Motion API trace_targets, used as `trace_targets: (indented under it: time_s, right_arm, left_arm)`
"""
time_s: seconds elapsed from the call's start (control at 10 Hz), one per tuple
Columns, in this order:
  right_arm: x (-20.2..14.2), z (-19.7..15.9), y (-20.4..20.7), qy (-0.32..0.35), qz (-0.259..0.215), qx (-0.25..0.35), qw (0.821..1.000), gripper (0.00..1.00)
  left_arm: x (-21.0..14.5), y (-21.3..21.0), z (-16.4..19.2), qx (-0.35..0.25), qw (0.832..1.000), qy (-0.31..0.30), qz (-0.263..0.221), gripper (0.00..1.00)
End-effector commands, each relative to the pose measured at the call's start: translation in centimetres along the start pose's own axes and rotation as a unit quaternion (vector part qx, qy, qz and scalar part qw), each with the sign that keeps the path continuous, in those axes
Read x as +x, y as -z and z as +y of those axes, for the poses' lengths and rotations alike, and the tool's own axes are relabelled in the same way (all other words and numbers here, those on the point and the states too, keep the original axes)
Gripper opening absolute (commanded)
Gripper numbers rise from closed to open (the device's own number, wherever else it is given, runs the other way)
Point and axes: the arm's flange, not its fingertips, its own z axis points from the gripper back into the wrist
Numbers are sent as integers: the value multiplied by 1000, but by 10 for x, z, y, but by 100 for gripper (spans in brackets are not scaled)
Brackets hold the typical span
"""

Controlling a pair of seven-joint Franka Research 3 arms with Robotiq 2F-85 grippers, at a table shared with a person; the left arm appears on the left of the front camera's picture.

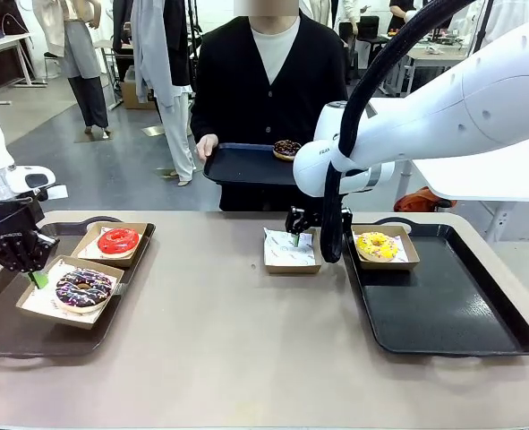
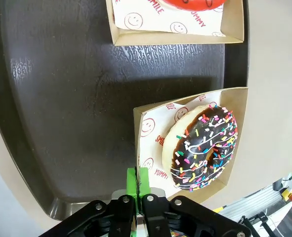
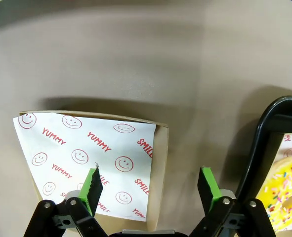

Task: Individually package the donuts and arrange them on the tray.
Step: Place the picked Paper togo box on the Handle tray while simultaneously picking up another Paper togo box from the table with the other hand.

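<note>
At lower left of the front view the left gripper has its jaws clamped on the edge of the box holding the dark donut, while at centre the right gripper, jaws apart, straddles the empty box wall.
</note>
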Motion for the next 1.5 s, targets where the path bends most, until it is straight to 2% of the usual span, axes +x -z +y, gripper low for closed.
trace_targets:
  time_s: [0.0,0.1,0.2,0.3,0.4,0.5,0.6,0.7,0.8,0.9,1.0,1.1,1.2,1.3,1.4]
  right_arm:
    - [0,3,3,17,-13,-2,1000,49]
    - [-1,3,3,18,-11,-1,1000,41]
    - [-1,3,3,19,-10,0,1000,0]
    - [-1,3,3,19,-9,0,1000,0]
    - [-2,3,2,21,-10,2,1000,0]
    - [-1,2,0,24,-13,5,1000,14]
    - [-1,0,-1,25,-14,8,1000,4]
    - [-1,0,-1,27,-13,12,999,0]
    - [-1,0,-1,29,-12,16,999,0]
    - [-2,0,-1,31,-12,17,999,0]
    - [-2,0,-3,33,-13,18,999,0]
    - [-3,0,-6,33,-14,18,999,0]
    - [-4,0,-9,33,-15,18,999,0]
    - [-5,1,-13,33,-15,16,999,0]
    - [-7,2,-19,34,-7,16,999,0]
  left_arm:
    - [7,7,1,-10,1000,7,-2,1]
    - [10,10,1,-13,1000,2,-2,1]
    - [12,14,2,-21,1000,-4,-2,1]
    - [13,17,2,-28,1000,-5,0,13]
    - [13,17,2,-30,1000,-4,2,58]
    - [12,16,3,-31,1000,-4,0,70]
    - [12,15,2,-31,999,-3,1,100]
    - [11,16,2,-34,999,-5,4,100]
    - [10,16,2,-36,999,-5,5,100]
    - [9,16,2,-39,999,-5,5,89]
    - [9,14,2,-43,999,-5,4,98]
    - [8,12,2,-50,999,-5,4,100]
    - [7,10,2,-53,999,-5,2,100]
    - [5,7,2,-58,998,-7,3,90]
    - [4,5,2,-62,998,-6,4,98]
